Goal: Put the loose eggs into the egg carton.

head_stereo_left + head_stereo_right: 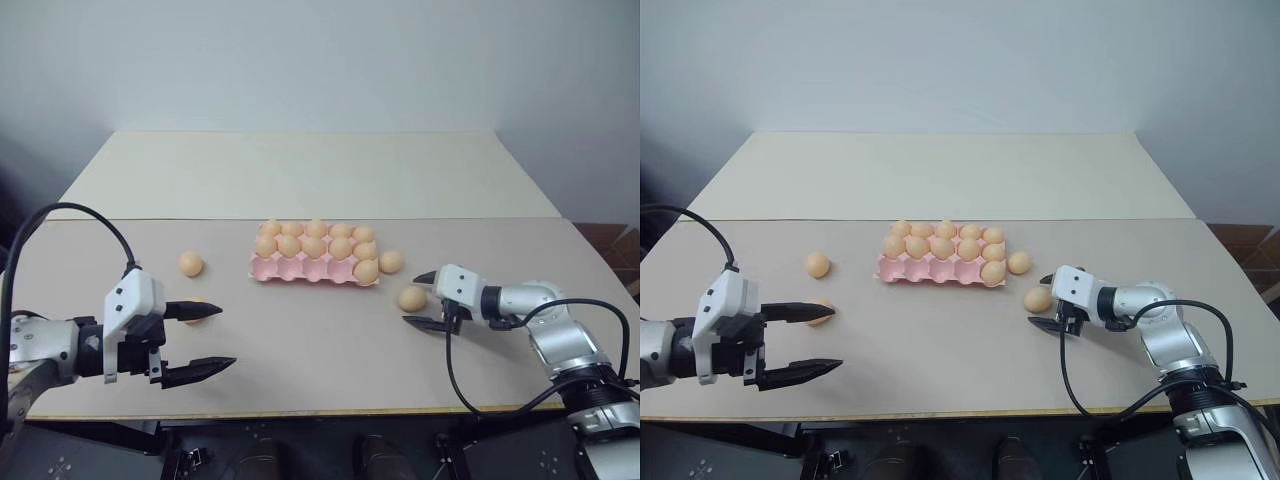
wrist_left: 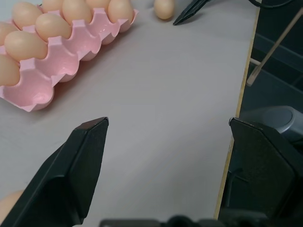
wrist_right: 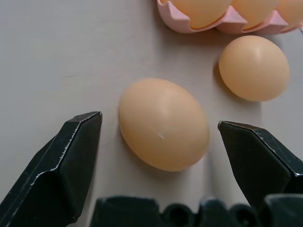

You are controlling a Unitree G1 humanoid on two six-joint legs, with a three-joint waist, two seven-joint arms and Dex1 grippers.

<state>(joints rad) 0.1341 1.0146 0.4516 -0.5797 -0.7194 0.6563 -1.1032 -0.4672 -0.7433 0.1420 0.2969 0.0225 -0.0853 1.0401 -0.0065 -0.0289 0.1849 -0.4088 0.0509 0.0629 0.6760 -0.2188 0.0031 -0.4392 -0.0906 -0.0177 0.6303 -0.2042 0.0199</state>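
Step in hand: R gripper [image 3: 158,142] set for pick of loose egg [image 3: 163,124] on table [image 1: 320,340], near carton's R end. Jaws wide apart, straddling egg, not touching, holding nothing. 2nd loose egg [image 1: 391,262] just beside egg carton [image 1: 300,268]. 2 more eggs on L: 1 [image 1: 191,264] apart, 1 by L gripper [image 1: 200,340], also wide open, empty. Carton front row mostly vacant. Next, my guess: close gently on egg, lift, carry to free front cup.
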